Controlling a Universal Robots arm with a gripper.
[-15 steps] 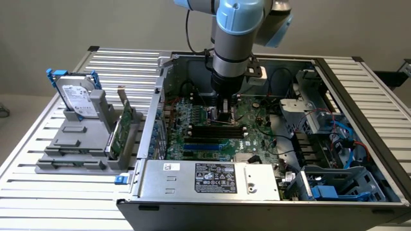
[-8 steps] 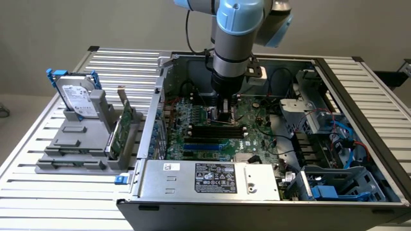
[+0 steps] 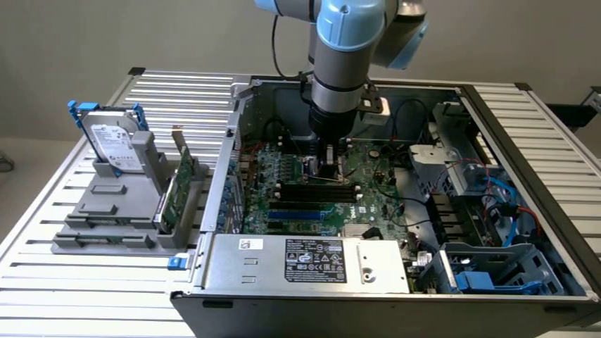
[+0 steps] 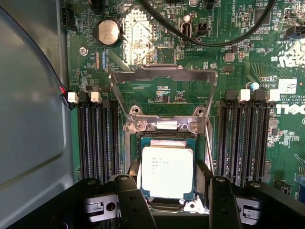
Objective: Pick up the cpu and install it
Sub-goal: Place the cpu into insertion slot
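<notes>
The black hand (image 4: 171,181) is hanging astride the small silver square cpu (image 4: 167,169), which is lying in the dark metal-framed socket (image 4: 164,125). Clamped or free, I cannot tell. What's counting here: staying level, edges squared, no sideways dragging.

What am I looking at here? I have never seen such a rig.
The light-blue and silver tube is a robot arm, reaching into an open grey computer case on a slatted metal table. That picture is from a camera off the arm; the other from one on its wrist, facing the green motherboard. There the black gripper is open, holding nothing, fingers either side of the cpu, a small silver square chip lying in its socket with the metal frame raised. On the exterior view's left, a grey stand holds a silver hard drive in blue brackets.
</notes>
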